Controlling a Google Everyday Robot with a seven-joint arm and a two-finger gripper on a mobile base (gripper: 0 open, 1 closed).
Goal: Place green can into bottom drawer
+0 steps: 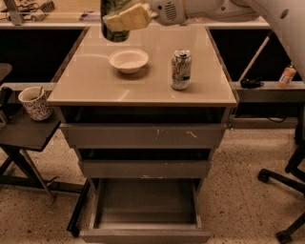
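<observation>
Glossy white rounded arm (214,8), dotted grille (167,8) near wrist, pale yellow tool (125,18) at top edge

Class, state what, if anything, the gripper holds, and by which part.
The gripper, high over the table's back left, holds the green can by its side, jaws clamped across its body.

It looked like an office or lab: a grey metal drawer cabinet (143,136), speckled floor (243,200), chair casters (263,175) and a cluttered bench (57,19) behind. The gripper (126,17) gripped the green can (114,35) above the surface (143,88).
</observation>
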